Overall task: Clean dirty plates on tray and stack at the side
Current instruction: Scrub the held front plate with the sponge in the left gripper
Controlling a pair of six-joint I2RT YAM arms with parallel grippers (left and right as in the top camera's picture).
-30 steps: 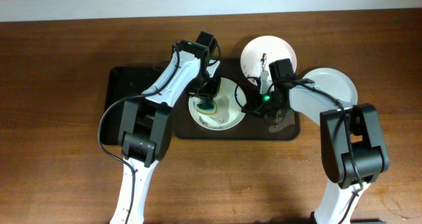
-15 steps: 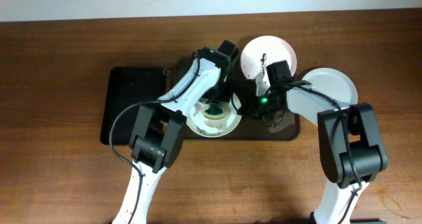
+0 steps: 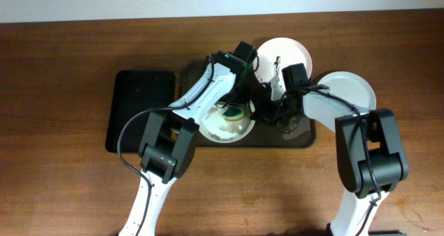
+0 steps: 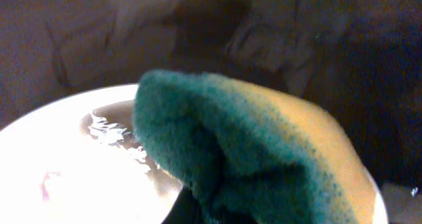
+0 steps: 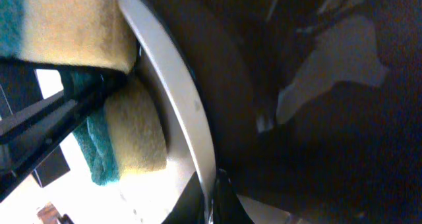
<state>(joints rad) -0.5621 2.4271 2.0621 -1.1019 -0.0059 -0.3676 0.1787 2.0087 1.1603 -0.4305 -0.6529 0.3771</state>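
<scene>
Left arm rises from its base at the near edge, elbow bent, white forearm running diagonally up-right over the large dark brown rectangular tray (image 3: 263,137), wrist folded back down toward the tray middle. Left end effector (image 3: 238,105) is clamped on a green-and-yellow sponge (image 3: 236,114), green face bulging toward the wrist camera. The sponge is pressed onto the right part of the wet white round plate (image 3: 216,128), which sits in the tray centre with a thin film of liquid on it. Right arm comes up from its base, elbow bent, forearm angled up-left, wrist turned down. Right end effector (image 3: 272,111) is low at the right rim of the same plate, close beside the sponge. The right wrist view shows the plate rim and the sponge, and that end effector is closed. Streaked white round plate (image 3: 288,52) lies at the tray's far right corner, overlapping the rim. Plain white round plate (image 3: 354,90) lies on the brown wood-grain counter (image 3: 62,69) just right of the tray, partly under the right forearm. Small black tray (image 3: 139,104) lies just off the brown tray's left side.
</scene>
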